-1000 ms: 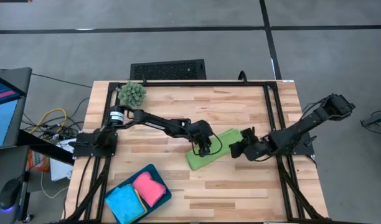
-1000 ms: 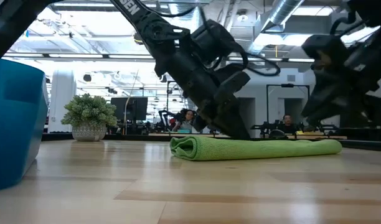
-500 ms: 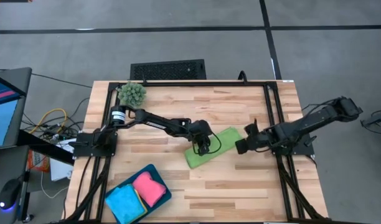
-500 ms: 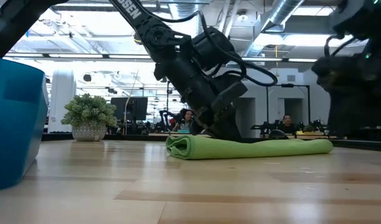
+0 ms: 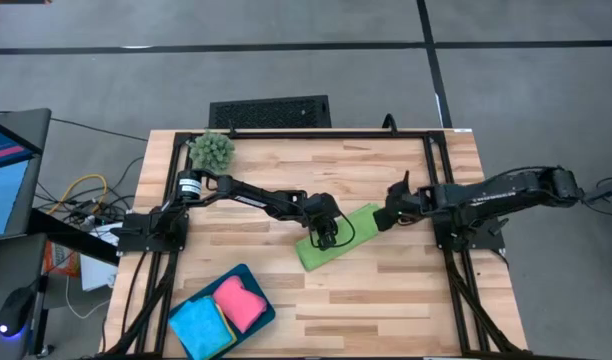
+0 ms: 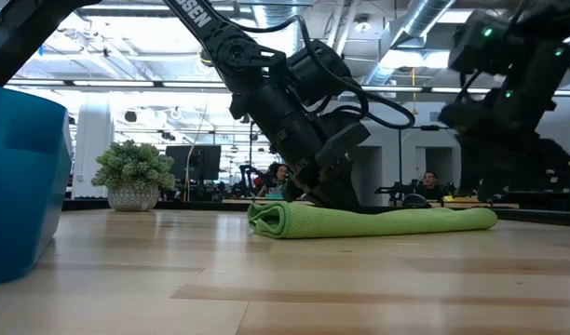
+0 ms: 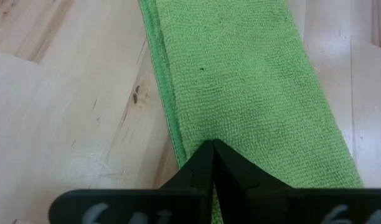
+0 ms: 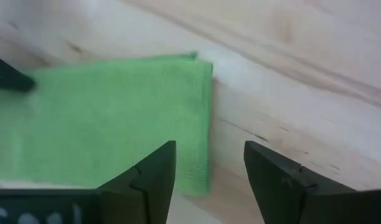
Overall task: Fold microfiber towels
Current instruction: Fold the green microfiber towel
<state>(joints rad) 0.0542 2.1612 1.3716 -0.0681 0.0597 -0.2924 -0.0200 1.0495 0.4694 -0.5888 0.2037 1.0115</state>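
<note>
On the wooden table (image 5: 386, 290), a green towel (image 5: 341, 238) folded into a long strip is pinned near its middle by the closed left gripper (image 5: 327, 236), while the right gripper (image 5: 394, 211), fingers spread, is held just off its far short end.

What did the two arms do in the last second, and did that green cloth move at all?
The right gripper opened and drew back off the far end of the green towel, and now hovers just past that end. The towel slid slightly, with its end settling flat. The left gripper stayed shut, pressed down on the towel. The tray with the pink towel and blue towel did not move.
</note>
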